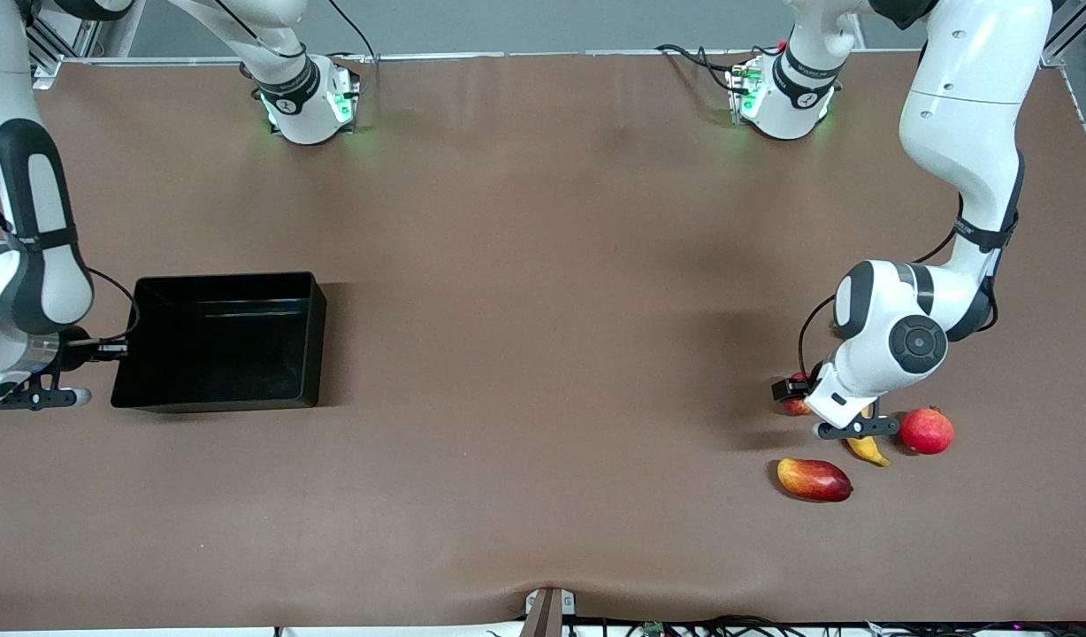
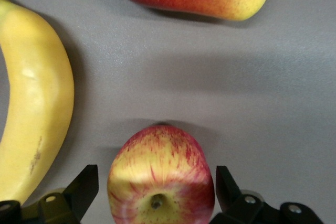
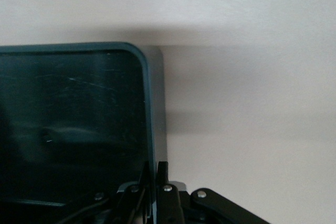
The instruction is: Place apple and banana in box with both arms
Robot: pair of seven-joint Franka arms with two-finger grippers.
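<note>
Jaws of my left gripper (image 2: 157, 195) gaped around the firm, smooth apple (image 2: 160, 177); right gripper (image 3: 155, 184) pinched the box (image 3: 148, 129) wall.

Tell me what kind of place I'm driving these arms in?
Probably a robotics lab bench: two Franka arms bolted along a brown-matted table, cables trailing from their bases, and only props laid out, a black box and fruit such as the banana and apple.
</note>
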